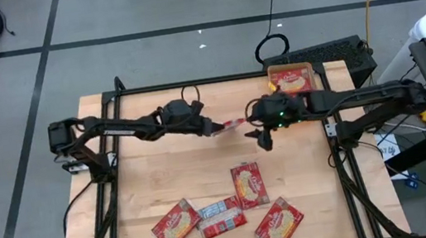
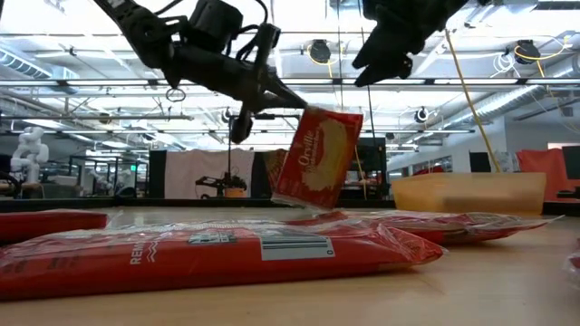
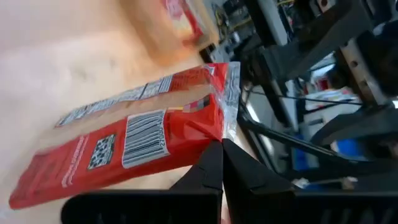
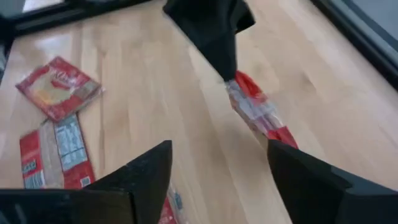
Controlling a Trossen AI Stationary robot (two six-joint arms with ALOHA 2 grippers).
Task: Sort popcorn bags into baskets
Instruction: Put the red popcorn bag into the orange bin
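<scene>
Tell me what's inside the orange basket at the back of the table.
The orange basket holds at least one red popcorn bag, picture side up. Anything beneath that bag is covered, and the basket's front edge is partly hidden by the right arm.

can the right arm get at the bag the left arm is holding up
Probably yes. The right tool is open beside the held popcorn bag, which the left tool pinches by one edge above the table; nothing lies between them.

six popcorn bags [image 1: 249, 184], one orange basket [image 1: 272, 72], two arms [image 1: 126, 128]
</scene>
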